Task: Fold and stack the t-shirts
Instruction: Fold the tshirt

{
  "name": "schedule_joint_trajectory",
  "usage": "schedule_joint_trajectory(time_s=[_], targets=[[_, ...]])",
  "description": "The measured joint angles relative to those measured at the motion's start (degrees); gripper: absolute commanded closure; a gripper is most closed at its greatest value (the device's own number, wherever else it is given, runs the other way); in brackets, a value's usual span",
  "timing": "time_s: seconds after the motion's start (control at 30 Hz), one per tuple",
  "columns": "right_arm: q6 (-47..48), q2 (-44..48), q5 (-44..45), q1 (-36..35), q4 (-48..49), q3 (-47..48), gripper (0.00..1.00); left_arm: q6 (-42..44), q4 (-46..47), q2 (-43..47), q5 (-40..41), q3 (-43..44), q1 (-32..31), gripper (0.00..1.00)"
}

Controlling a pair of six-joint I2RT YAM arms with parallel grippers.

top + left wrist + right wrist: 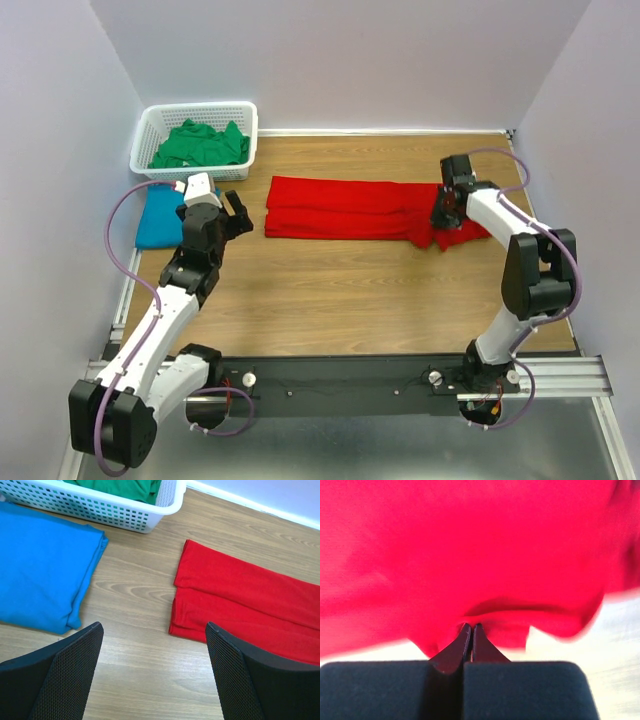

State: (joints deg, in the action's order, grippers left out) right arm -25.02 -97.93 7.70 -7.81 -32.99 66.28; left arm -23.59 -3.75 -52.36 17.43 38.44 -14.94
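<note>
A red t-shirt [345,210] lies folded lengthwise as a long strip across the back middle of the table; its left end shows in the left wrist view [240,595]. My right gripper [441,213] is shut on the shirt's right end, pinching a fold of red cloth [470,555] between its fingertips [471,628]. A folded teal blue t-shirt [160,218] lies at the left edge [40,565]. A green t-shirt [200,145] is crumpled in the basket. My left gripper [236,212] hovers open between the blue and red shirts, holding nothing [152,630].
A white lattice basket [148,128] stands at the back left corner, its wall near the blue shirt [100,510]. Light walls enclose the table on three sides. A black rail [340,385] with the arm bases runs along the near edge.
</note>
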Motion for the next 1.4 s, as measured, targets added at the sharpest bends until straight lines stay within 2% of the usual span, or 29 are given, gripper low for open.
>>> schedule_joint_trajectory(time_s=[0.23,0.43,0.5,0.6,0.63,0.83,0.97,1.1,1.13,1.23,1.33,1.4], targets=[[2.25,-10.05,2.08,0.0,0.0,21.73,0.99,0.48,0.24,-2.05,-0.09,0.0,-0.02,0.11],[4.33,-20.22,4.33,0.24,-0.9,31.87,0.98,1.53,0.57,-5.64,-1.88,0.04,0.0,0.11],[4.66,-22.75,4.7,0.44,-1.03,33.92,0.94,1.77,0.61,-7.45,-2.99,0.22,0.0,0.12],[5.31,-26.82,4.98,1.14,-1.38,37.29,0.74,2.21,0.61,-10.73,-4.85,0.87,-0.02,0.12],[5.49,-27.58,4.96,1.38,-1.62,38.18,0.62,2.36,0.59,-12.2,-5.62,1.22,-0.02,0.12],[5.6,-29.9,3.91,2.64,-1.86,42.4,0.46,2.86,0.33,-17.53,-9.18,2.43,-0.02,0.12],[5.35,-27.47,1.9,2.16,-1.38,40.57,0.41,2.84,-0.33,-18.16,-9.62,2.6,-0.02,0.12],[5.27,-18.71,-2.32,-0.83,2.25,31.08,0.36,2.84,-0.37,-18.1,-9.57,3.15,0.0,0.12],[4.79,-16.41,-3.72,-1.73,3.3,28.76,0.32,2.84,-0.37,-17.94,-9.53,3.26,-0.02,0.12],[0.94,-6.49,-10.64,-6.08,11.06,17.11,0.19,2.82,-0.55,-17.05,-9.29,3.26,-0.02,0.12],[-4.76,-1.64,-15.37,-10.21,19.74,8.39,0.12,2.8,-0.63,-15.82,-9.03,3.26,-0.02,0.12],[-8.68,-0.39,-16.96,-12.46,25.62,2.89,0.12,2.8,-0.66,-15.21,-8.81,3.26,-0.02,0.12]])
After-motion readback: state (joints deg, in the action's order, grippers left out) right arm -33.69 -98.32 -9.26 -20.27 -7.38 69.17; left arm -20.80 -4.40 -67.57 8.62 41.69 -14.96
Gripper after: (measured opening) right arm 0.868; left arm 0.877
